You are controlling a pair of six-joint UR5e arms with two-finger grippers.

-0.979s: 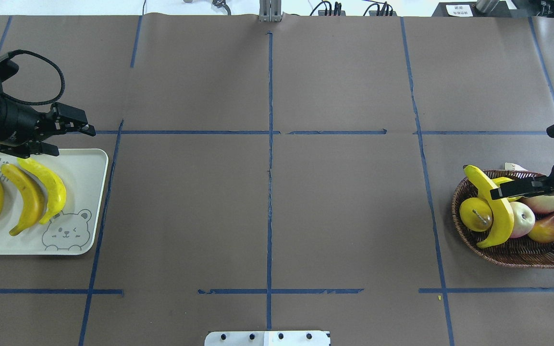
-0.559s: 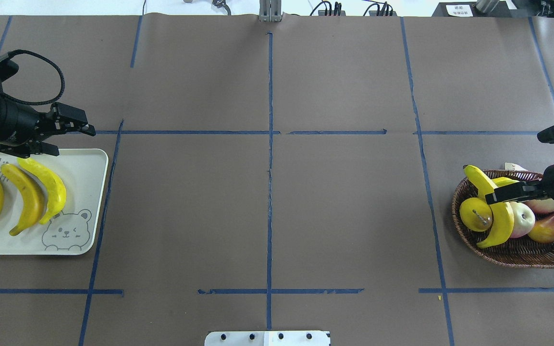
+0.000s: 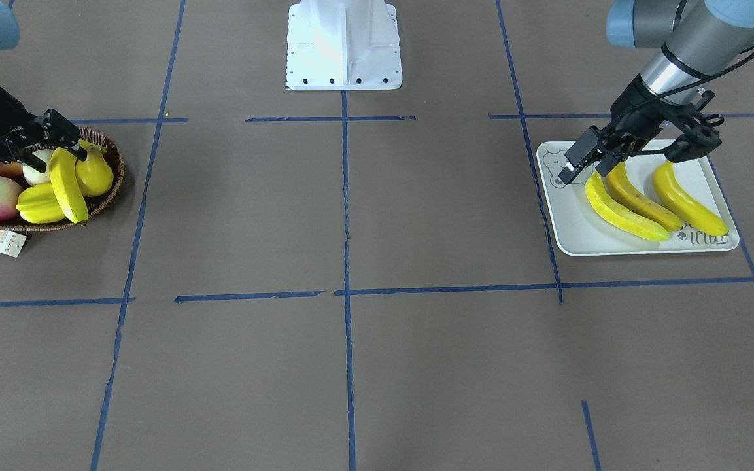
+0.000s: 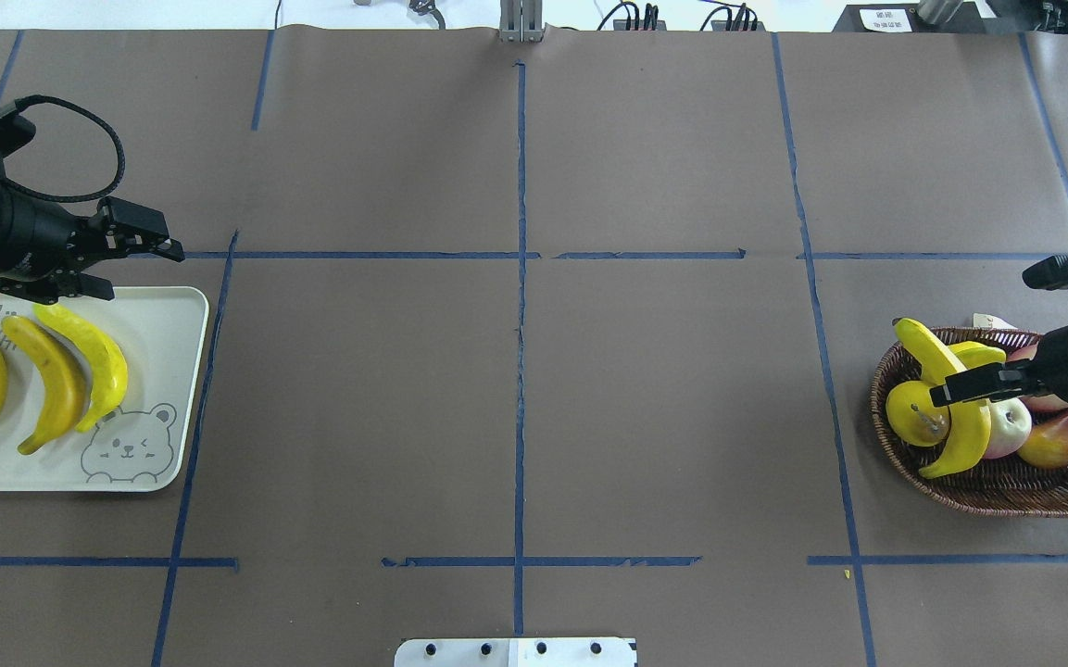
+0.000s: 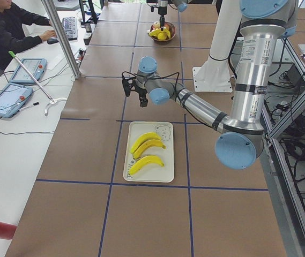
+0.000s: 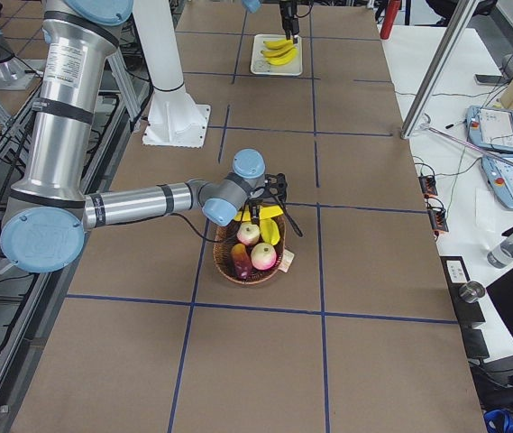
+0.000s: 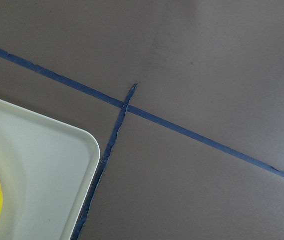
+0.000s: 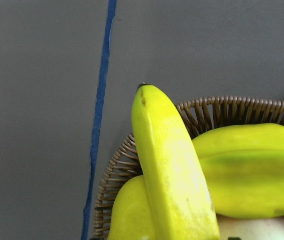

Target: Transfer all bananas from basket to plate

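Note:
Three yellow bananas [image 4: 52, 384] lie side by side on the white plate [image 4: 158, 371] with the bear drawing, at the table's left end. My left gripper [image 4: 143, 272] hovers open and empty over the plate's far corner, just past the bananas. Another banana [image 4: 960, 435] leans across the other fruit in the brown wicker basket [image 4: 1006, 500] at the right end. My right gripper [image 4: 943, 394] is over the middle of that banana and looks open, its fingers around the banana without closing on it. The right wrist view shows the banana [image 8: 174, 165] close up.
The basket also holds a yellow pear [image 4: 913, 412], a starfruit [image 4: 973, 352], an apple [image 4: 1006, 426] and a reddish mango [image 4: 1066, 435]. A paper tag [image 3: 5, 242] hangs off its rim. The robot's white base [image 3: 342, 42] stands at mid-table. A person [image 5: 2, 32] sits at the side desk.
My right gripper has moved further along the basket banana toward its middle. The banana has stayed put. The left arm and the plate's bananas have not moved.

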